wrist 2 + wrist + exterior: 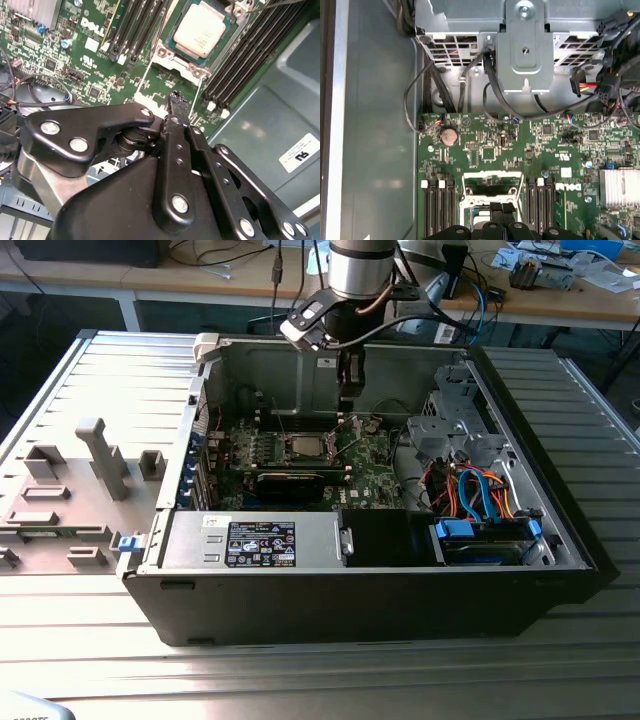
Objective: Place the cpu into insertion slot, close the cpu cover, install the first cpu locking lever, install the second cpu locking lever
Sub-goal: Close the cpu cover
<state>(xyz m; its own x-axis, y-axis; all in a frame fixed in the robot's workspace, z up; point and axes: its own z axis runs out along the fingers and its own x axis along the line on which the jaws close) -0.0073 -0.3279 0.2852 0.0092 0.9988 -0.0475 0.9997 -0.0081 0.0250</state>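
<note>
Green motherboard (90, 55), cpu (202, 27) partly off-frame

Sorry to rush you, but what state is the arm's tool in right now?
Tool: closed, with nothing visibly held between its fingers; its tips are close to the cpu on the board.

- A robotics lab or electronics workshop is indicated.
- An opened desktop computer case (380, 610) is seen laid on a ribbed metal table (300, 680); its green motherboard (520, 145) is exposed in the first wrist view.
- A robot arm (358, 265) is positioned above the case.
- Grey fixture blocks (100, 455) are set out at the exterior view's left.
- Wooden workbenches (200, 280), strewn with cables (220, 255), are seen behind.
</note>
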